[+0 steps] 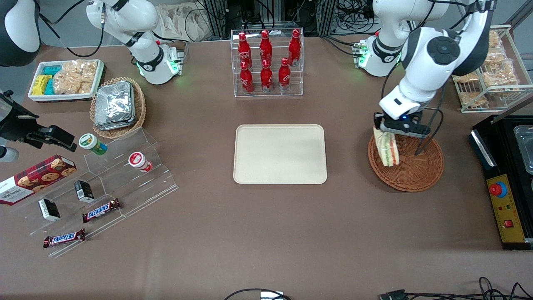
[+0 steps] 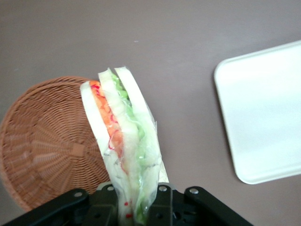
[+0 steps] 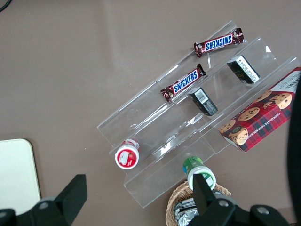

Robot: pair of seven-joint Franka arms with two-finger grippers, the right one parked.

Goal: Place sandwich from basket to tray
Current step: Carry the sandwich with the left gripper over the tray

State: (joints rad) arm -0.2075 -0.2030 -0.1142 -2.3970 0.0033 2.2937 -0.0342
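Note:
My left gripper (image 1: 389, 132) is shut on the clear-wrapped sandwich (image 1: 387, 148), a pale bread wedge with green, red and orange filling. It holds the sandwich lifted above the rim of the reddish-brown wicker basket (image 1: 412, 168), on the edge nearest the tray. In the left wrist view the sandwich (image 2: 123, 141) hangs from the gripper (image 2: 136, 207) over the basket (image 2: 47, 146) rim and the brown table. The cream-beige tray (image 1: 280, 154) lies flat and bare at the table's middle, toward the parked arm from the basket; its corner shows in the left wrist view (image 2: 263, 113).
A clear rack of red bottles (image 1: 266, 62) stands farther from the front camera than the tray. A black control box (image 1: 506, 179) and a wire snack rack (image 1: 491, 71) stand at the working arm's end. Acrylic steps (image 1: 104, 183) with snacks and a tan foil-packet basket (image 1: 118, 106) lie toward the parked arm's end.

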